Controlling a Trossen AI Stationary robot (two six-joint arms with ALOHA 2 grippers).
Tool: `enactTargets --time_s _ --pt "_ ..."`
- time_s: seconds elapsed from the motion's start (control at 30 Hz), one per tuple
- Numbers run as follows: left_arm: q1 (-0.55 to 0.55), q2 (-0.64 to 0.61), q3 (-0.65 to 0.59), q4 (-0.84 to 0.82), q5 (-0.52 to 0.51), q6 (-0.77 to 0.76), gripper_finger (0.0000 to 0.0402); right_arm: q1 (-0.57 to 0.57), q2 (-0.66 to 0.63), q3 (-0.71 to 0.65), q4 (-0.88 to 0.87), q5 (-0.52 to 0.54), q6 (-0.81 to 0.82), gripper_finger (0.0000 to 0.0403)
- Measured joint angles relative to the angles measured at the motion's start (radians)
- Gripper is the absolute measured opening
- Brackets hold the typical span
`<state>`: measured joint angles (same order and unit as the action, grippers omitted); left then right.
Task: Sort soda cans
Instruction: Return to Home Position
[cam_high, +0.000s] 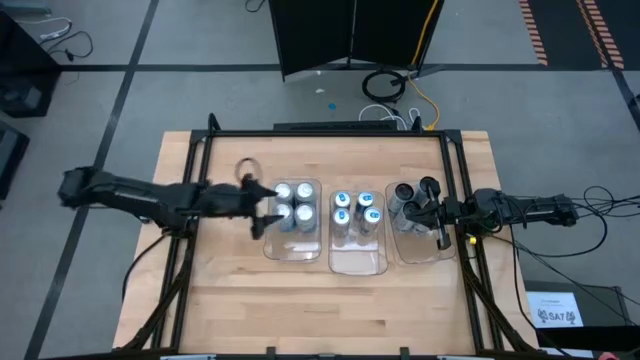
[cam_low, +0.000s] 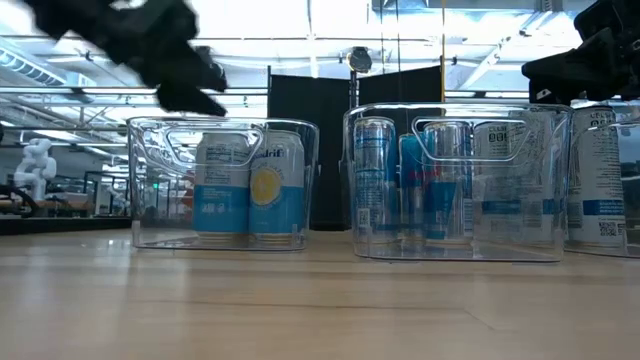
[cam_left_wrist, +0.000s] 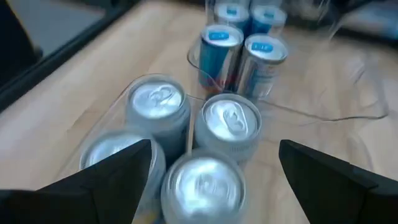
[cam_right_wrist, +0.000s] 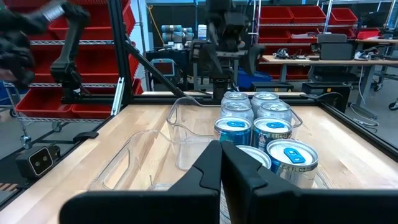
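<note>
High view: left gripper (cam_high: 265, 212), fingers apart, is hovering over left cans (cam_high: 293, 203); right gripper (cam_high: 441, 232) is sitting closed. Lifting clear before retracting is looking safest.

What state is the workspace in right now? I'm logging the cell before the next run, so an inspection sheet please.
Surface: wooden table carrying three clear bins in a row.
Job's things: four silver-topped cans in the left bin; four blue-topped cans in the middle bin; dark cans in the right bin, count unclear under the arm.
Clutter: nothing seen.
Grippers: left gripper over the left bin's outer edge, jaws open; right gripper over the right bin, jaws shut.
Cables: coiled cables on the floor beyond the table.
Surroundings: black panel; red shelving.
</note>
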<state>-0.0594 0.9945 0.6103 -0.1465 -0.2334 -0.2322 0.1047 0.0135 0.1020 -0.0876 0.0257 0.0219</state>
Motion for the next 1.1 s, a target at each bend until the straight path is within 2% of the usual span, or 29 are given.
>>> enactTargets --time_s 0.17,0.37,0.47,0.63,1.0,1.1 --pt "-0.025 -0.296 -0.354 0.337 -0.004 0.004 0.0362 0.000 0.000 0.000 0.000 0.000 0.000 0.0000" --pt "-0.058 -0.532 -0.600 0.492 0.017 0.026 0.0362 0.000 0.000 0.000 0.000 0.000 0.000 0.0000" --pt "-0.067 -0.608 -0.603 0.432 0.015 0.053 0.0362 0.000 0.000 0.000 0.000 0.000 0.000 0.0000" --pt "-0.067 -0.705 -0.603 0.426 0.014 0.135 0.0362 0.000 0.000 0.000 0.001 0.000 0.000 0.0000" --pt "-0.067 -0.975 -0.604 0.353 0.021 0.167 0.0362 0.000 0.000 0.000 0.000 0.000 0.000 0.0000" --pt "-0.067 -0.994 -0.604 0.359 0.025 0.192 0.0362 0.000 0.000 0.000 0.001 0.000 0.000 0.0000"
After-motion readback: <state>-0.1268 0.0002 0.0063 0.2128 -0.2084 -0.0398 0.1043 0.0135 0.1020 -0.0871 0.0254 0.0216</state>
